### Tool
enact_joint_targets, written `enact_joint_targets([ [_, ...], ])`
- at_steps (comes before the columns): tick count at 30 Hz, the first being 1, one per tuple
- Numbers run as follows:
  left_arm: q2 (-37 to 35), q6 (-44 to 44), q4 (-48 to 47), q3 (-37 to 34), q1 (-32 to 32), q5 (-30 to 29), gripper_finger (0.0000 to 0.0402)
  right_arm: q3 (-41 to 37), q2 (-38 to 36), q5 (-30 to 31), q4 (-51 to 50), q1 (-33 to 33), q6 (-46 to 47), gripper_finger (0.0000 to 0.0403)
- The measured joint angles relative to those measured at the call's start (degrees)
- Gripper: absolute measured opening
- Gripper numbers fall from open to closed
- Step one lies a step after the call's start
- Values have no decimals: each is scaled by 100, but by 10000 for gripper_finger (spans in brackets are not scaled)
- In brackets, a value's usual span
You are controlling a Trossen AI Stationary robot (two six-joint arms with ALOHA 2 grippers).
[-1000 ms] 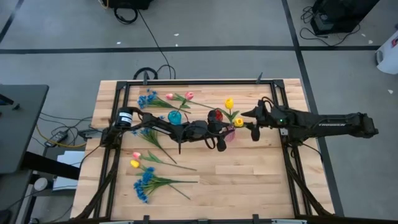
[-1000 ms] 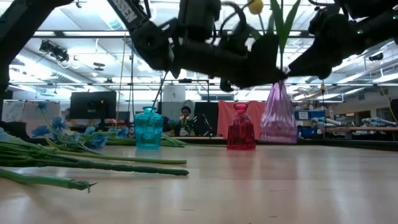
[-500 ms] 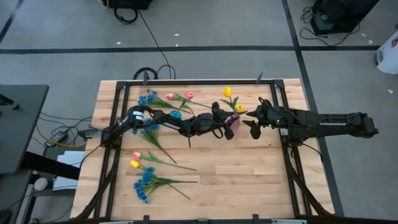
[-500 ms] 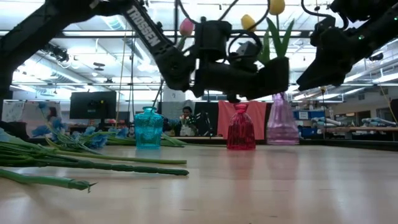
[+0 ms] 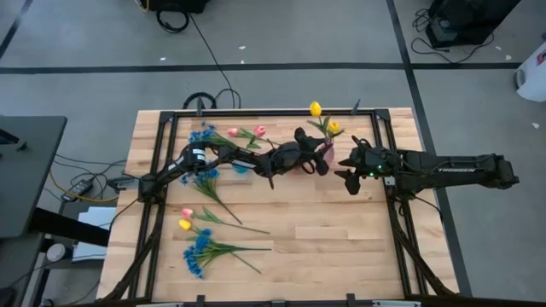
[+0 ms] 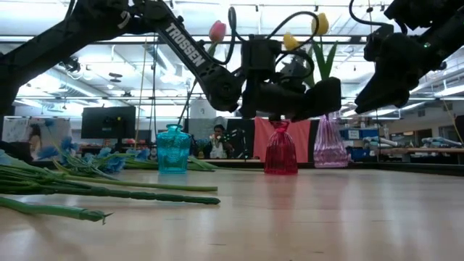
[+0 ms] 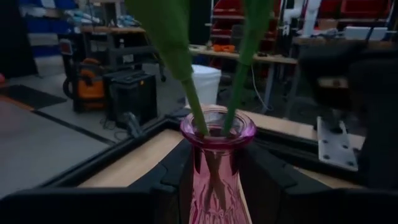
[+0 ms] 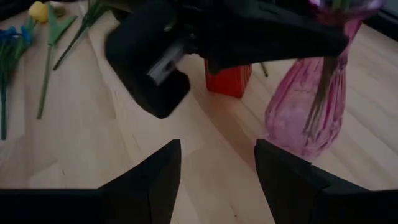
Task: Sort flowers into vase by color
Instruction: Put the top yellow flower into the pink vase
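Note:
A pink glass vase [image 5: 327, 153] is held over the far middle of the table with two yellow tulips [image 5: 316, 109] upright in it. My left gripper [image 7: 217, 180] reaches across the table and is shut on this vase. My right gripper [image 8: 217, 180] hovers open just right of the vase [image 8: 308, 106] and touches nothing. A red vase [image 6: 280, 148] and a teal vase [image 6: 173, 148] stand farther left, partly under my left arm. Pink tulips [image 5: 247, 133], one yellow tulip [image 5: 184, 224] and blue sprays [image 5: 198, 251] lie flat on the left half. My left gripper pinches the pink vase's neck [image 7: 214, 158], just under the rim, between its two fingers [image 7: 177, 174]. The fingers come in level from the table's left. The vase stays upright, its base [image 8: 305, 152] a little above the wood and both green stems rising out of its mouth.
A black frame [image 5: 256, 112] runs round the table's far and side edges, close behind the pink vase. The near right half of the wood [image 5: 341, 247] is bare. My right arm [image 5: 444, 168] lies along the right side.
My left gripper has gone toward the table's far edge and a little right, taking the pink vase with it. The vase has stayed upright with both yellow tulips in it. My right gripper has kept its place and tipped its fingers further down.

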Motion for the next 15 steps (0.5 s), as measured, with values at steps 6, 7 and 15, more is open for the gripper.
enact_joint_targets([
  [6, 0, -63, -391, 2, -144, 239, 116, 0, 2, 0, 12, 0, -81, 212],
  [7, -3, -64, -400, 2, -185, 246, 116, 0, 0, -6, 17, 0, -92, 212],
  [15, -50, 112, -317, 0, -379, 368, 117, -2, -135, -485, -14, 2, -66, 212],
])
